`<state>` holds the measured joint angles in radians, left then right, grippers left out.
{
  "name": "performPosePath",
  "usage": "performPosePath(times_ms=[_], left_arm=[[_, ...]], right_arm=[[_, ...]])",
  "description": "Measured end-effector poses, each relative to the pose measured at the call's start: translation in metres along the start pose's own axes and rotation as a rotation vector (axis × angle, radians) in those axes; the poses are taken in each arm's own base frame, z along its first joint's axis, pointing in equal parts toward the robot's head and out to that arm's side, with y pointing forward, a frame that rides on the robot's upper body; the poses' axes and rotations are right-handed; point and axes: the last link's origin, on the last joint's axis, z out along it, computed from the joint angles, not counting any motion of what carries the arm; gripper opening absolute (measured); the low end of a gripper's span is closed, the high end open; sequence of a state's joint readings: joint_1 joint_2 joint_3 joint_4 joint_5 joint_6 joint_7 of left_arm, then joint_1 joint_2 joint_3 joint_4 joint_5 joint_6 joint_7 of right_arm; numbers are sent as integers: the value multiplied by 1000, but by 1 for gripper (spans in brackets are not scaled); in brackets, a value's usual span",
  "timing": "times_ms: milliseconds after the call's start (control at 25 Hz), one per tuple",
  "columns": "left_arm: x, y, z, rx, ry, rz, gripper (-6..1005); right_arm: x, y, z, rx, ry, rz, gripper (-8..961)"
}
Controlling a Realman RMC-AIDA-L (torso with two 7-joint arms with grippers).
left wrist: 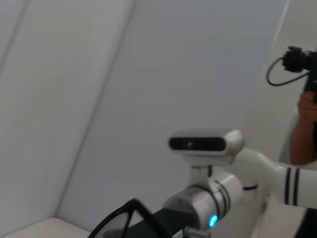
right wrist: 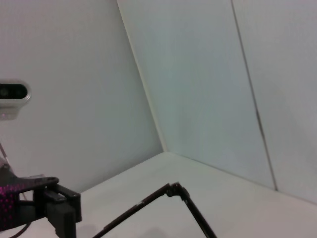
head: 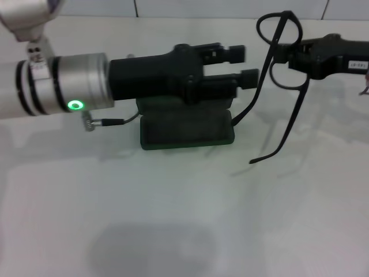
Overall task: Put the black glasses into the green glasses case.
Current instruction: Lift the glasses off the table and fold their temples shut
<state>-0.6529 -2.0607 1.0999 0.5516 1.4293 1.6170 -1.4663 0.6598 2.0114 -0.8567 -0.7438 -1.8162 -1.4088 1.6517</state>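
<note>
right gripper (head: 288,55) jaws clamping black glasses (head: 281,86), left gripper (head: 242,65) jaws parted

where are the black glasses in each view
Head view: the black glasses hang upper right, held up by the right hand, temple arms dangling beside the green case.
Left wrist view: lens and frame at the bottom edge.
Right wrist view: thin temple arms at the bottom.
Shared landmark: the glasses themselves.

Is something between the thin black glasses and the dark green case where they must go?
Yes: the left gripper hangs over the dark green glasses case, covering it beside the black glasses in the right gripper.
</note>
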Motion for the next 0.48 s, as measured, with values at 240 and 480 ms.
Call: performPosePath(times_ms=[240, 480], left_arm=[[6, 1, 19, -46, -29, 20, 699], [8, 2, 21, -59, -32, 15, 699]], right_arm=[[13, 4, 6, -20, 0, 40, 108], [20, 6, 9, -32, 7, 67, 108]])
